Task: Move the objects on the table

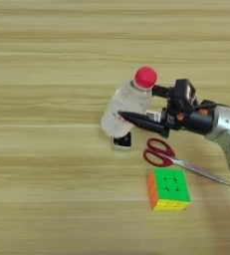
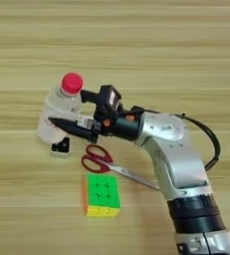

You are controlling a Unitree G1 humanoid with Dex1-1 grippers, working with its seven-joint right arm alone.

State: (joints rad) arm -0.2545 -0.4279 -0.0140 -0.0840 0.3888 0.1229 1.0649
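At frame centre my pincer (image 2: 69,109) spans the clear bottle (image 1: 124,110), seemingly holding it; cube (image 1: 170,189) and small box (image 1: 122,142) below remain unmoved.

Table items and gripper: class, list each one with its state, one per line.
Bottle: red cap on, between the gripper's fingers.
Right gripper: fingers either side of the bottle.
Scissors: lying flat, blades closed.
Puzzle cube: green face up.
Small white box: beside the bottle's base.
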